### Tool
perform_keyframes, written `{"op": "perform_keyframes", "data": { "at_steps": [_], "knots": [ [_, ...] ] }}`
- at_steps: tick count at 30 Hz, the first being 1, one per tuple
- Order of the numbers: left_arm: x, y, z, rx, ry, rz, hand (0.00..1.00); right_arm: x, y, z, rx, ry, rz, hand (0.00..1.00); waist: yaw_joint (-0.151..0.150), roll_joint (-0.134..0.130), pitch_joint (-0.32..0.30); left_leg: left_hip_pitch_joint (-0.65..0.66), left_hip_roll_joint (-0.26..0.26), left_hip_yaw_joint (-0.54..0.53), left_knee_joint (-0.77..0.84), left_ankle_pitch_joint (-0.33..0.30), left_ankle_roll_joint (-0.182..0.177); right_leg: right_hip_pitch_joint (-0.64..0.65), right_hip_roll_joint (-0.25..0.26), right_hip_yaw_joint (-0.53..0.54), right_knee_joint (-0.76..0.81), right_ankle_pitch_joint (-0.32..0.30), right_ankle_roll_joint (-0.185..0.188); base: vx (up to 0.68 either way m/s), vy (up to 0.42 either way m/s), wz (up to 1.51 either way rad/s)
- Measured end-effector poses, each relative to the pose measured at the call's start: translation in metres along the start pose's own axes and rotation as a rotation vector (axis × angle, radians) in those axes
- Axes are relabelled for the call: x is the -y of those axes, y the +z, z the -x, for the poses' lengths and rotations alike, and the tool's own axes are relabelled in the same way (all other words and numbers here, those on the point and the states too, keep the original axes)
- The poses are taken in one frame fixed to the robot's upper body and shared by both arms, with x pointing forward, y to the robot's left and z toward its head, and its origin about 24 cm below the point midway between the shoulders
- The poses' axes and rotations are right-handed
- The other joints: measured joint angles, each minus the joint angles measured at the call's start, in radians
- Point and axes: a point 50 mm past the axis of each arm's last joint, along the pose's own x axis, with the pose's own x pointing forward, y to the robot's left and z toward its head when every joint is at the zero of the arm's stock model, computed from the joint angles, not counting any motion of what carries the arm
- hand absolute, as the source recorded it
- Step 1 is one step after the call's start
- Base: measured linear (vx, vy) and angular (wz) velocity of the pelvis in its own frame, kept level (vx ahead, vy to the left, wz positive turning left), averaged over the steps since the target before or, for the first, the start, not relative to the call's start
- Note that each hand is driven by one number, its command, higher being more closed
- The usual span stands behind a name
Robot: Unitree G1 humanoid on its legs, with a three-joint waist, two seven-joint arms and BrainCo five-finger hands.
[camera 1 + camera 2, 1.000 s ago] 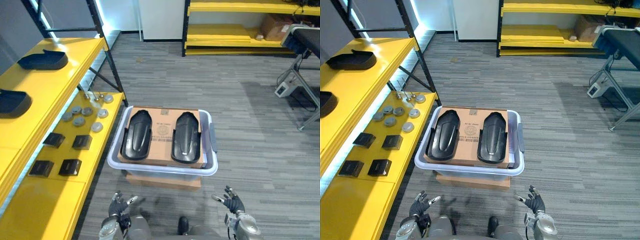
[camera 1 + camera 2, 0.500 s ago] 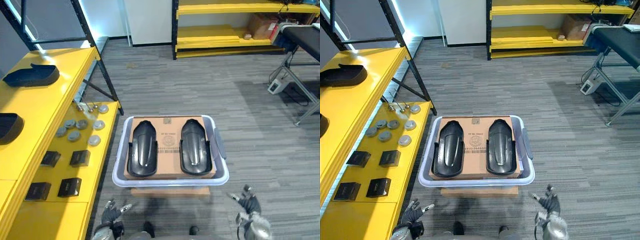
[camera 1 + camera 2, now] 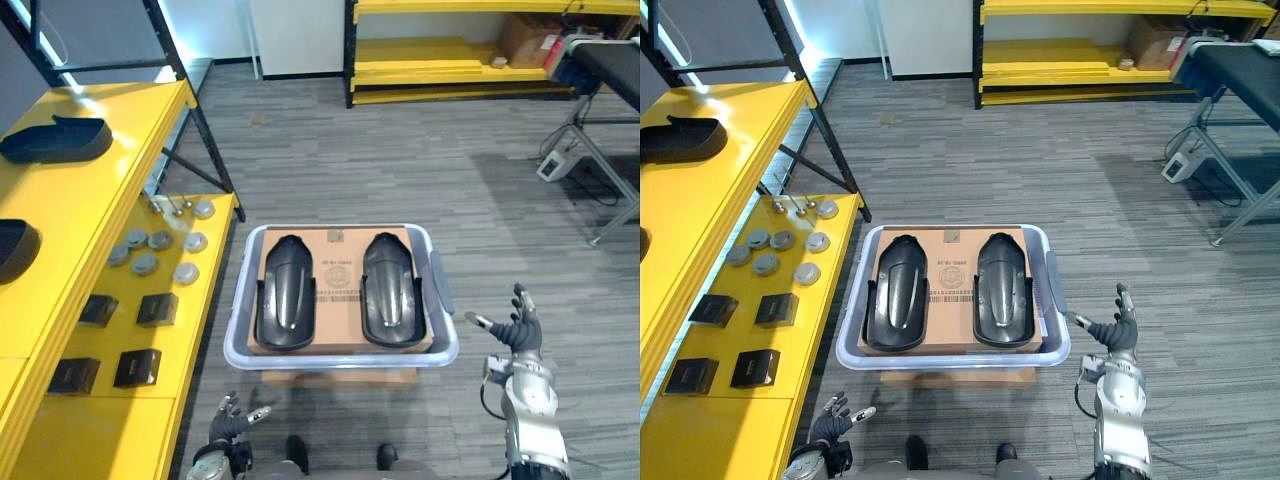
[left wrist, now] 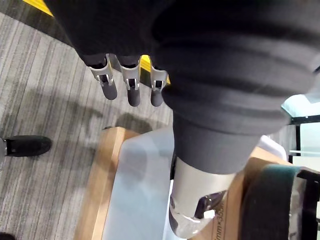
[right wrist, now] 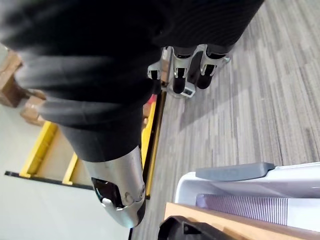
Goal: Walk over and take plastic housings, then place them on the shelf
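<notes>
To the outer side of your left hand (image 3: 231, 414), the yellow shelf (image 3: 105, 205) is already carrying two dark housings (image 3: 55, 140). Its lower board is carrying round discs (image 3: 150, 250) and small black boxes (image 3: 155, 308). You are holding this hand low, on the near side of the pale bin (image 3: 340, 357) and under its rim. Its fingers (image 4: 131, 90) are hanging straight and relaxed, and they are gripping nothing.

Ahead of the left hand, toward the right one, the two plastic housings (image 3: 286, 305) are lying side by side on a cardboard sheet (image 3: 338, 272) inside the bin. They are not touching each other. The bin itself is sitting on a cardboard box (image 3: 340, 377).

Your right hand (image 3: 516, 335) is hovering near the bin's right wall, about at rim level. Its fingers (image 5: 192, 75) are spread wide and it is empty.

I think you are preparing the reach. If the right hand is moving inward at this height, it may catch the grey handle (image 3: 440, 285) and push the bin on its box. If the left hand is rising straight up, it may knock the rim from below. The housings are looking smooth and curved, so a shallow grip may slip.
</notes>
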Motion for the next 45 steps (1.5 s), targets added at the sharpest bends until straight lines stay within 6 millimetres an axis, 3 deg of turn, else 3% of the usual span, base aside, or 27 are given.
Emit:
{"op": "perform_keyframes", "data": {
  "at_steps": [4,10,14,18,19,32,37,41,45],
  "knots": [
    [0.005,0.004,-0.002,0.012,-0.014,-0.005,0.0,-0.012,0.014,-0.021,0.0,0.001,-0.011,0.0,0.025,0.012,0.046,-0.024,-0.003,-0.026,0.0,0.014,0.0,-0.006,-0.003,-0.027,0.0,0.005,0.002,-0.04,0.005,0.23],
    [0.019,0.018,-0.008,0.054,-0.043,-0.013,0.0,-0.039,0.036,-0.049,-0.016,0.04,-0.009,0.0,0.03,0.02,0.129,-0.09,-0.004,-0.049,0.0,0.043,0.005,-0.061,-0.003,-0.045,0.003,0.026,0.001,-0.06,0.014,0.11],
    [0.029,0.035,-0.012,0.11,-0.054,-0.009,0.0,-0.04,0.04,-0.063,-0.065,0.037,0.017,0.0,0.05,0.027,0.172,-0.116,-0.007,-0.05,-0.001,0.054,0.01,-0.086,-0.005,-0.047,0.003,0.037,0.003,-0.05,0.027,0.02],
    [0.037,0.05,-0.016,0.162,-0.059,0.017,0.0,-0.039,0.037,-0.072,-0.136,0.018,0.027,0.0,0.049,0.032,0.205,-0.134,-0.012,-0.072,-0.002,0.063,0.012,-0.093,-0.009,-0.071,0.001,0.039,0.003,-0.02,0.025,0.14],
    [0.038,0.051,-0.016,0.165,-0.059,0.02,0.0,-0.038,0.035,-0.072,-0.143,0.012,0.023,1.0,0.049,0.032,0.206,-0.136,-0.013,-0.075,-0.002,0.064,0.012,-0.093,-0.009,-0.073,0.0,0.039,0.003,0.02,0.016,0.14],
    [0.047,0.06,-0.017,0.185,-0.068,0.023,0.0,-0.025,0.038,-0.078,-0.155,-0.067,-0.022,1.0,0.021,0.03,0.231,-0.129,-0.016,-0.068,-0.008,0.063,0.011,-0.087,-0.015,-0.071,-0.003,0.038,0.004,0.01,0.003,0.0],
    [0.05,0.065,-0.017,0.205,-0.078,0.023,0.0,-0.021,0.023,-0.056,-0.113,-0.077,-0.028,1.0,0.013,0.028,0.23,-0.104,-0.016,-0.064,-0.008,0.061,0.009,-0.06,-0.016,-0.07,-0.006,0.037,0.005,0.0,0.003,0.0],
    [0.052,0.082,-0.01,0.291,-0.095,0.044,0.0,-0.017,0.017,-0.032,-0.057,-0.095,-0.041,1.0,-0.003,0.024,0.221,-0.084,-0.016,-0.075,-0.008,0.061,0.01,-0.034,-0.022,-0.077,-0.007,0.034,0.01,-0.02,0.018,0.08],
    [0.048,0.1,0.004,0.4,-0.109,0.073,0.0,-0.011,0.008,-0.008,-0.042,-0.131,-0.05,1.0,-0.008,-0.007,0.16,-0.085,-0.017,-0.077,-0.008,0.059,0.012,-0.032,-0.024,-0.079,-0.014,0.037,0.013,0.0,0.0,0.0]
  ]
}}
